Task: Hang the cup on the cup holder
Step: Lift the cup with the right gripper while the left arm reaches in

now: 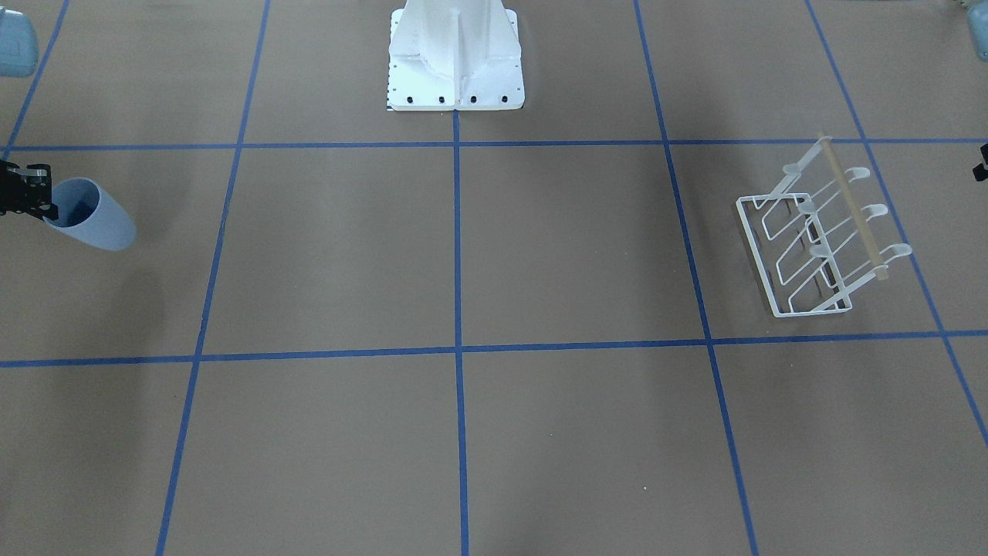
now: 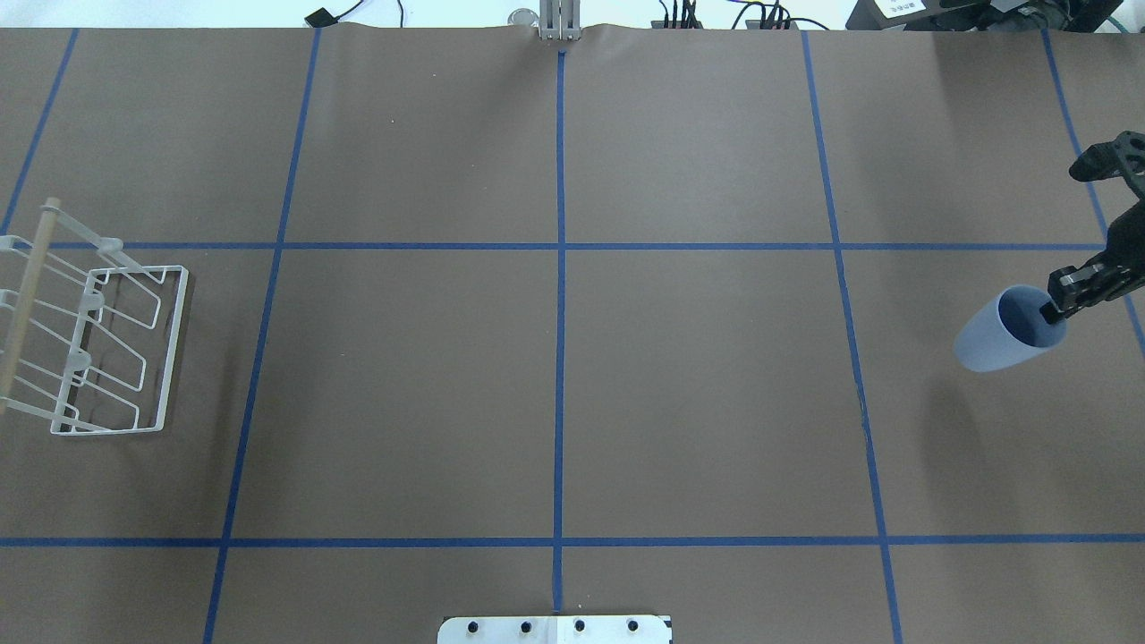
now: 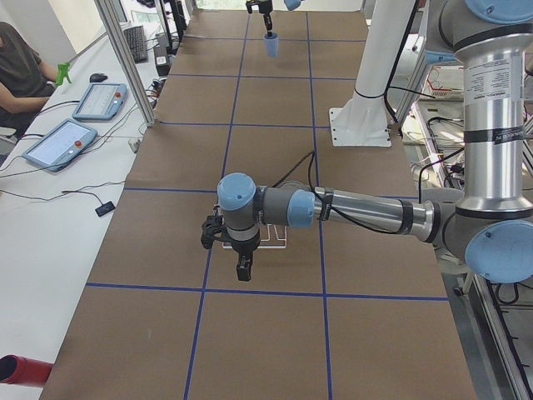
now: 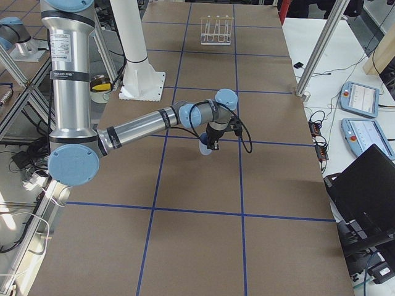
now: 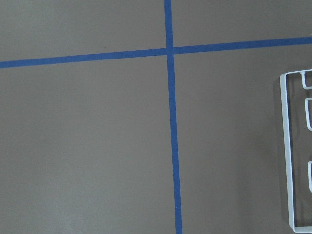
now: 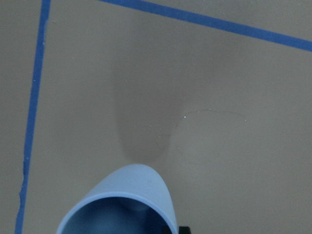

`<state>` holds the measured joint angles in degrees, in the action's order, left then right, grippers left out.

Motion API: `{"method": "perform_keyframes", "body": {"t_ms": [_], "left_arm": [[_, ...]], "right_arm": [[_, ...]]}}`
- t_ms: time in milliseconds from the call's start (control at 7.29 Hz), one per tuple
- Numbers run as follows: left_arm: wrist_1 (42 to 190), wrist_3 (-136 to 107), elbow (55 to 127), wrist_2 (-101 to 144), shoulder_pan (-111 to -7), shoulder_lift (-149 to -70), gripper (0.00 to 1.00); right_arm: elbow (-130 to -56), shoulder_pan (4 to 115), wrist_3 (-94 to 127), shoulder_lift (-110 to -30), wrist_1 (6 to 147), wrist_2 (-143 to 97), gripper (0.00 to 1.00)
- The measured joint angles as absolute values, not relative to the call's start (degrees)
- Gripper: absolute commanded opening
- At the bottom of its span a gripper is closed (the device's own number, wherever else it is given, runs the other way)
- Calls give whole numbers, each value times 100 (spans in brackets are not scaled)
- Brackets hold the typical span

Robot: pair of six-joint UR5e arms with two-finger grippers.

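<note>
Overhead exterior: right gripper [image 2: 1052,309] clamps the cup [image 2: 995,338] at its rim; left gripper [image 3: 242,268] unclear.

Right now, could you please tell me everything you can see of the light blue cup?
The cup is a light blue tumbler, handleless, tapered from a wide rim to a narrower base, seemingly matte plastic, and empty. It hangs tilted above the table, rim uppermost, at the robot's far right. The right arm's jaws pinch its rim, one inside the mouth; nothing else touches it.
</note>
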<state>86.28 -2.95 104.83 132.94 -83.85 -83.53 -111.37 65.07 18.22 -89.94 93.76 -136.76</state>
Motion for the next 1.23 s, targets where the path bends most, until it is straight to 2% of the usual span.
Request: {"method": "perform_keyframes", "body": {"t_ms": [411,686,1234], "left_arm": [[8772,-672,11093,14046,-8358,-8498,98],[9402,-2064,11231,14795,-8282,-8797,98],[11568,-5135,11180,15178,-7434,-9605,98]], "right_arm": [[-11076,6240,4694,-8498,7397,-14070,0],[-10831,5826,6850,-7958,5934,-14112,0],[-10825,5418,9138,-6908,5333,-14122,0]]}}
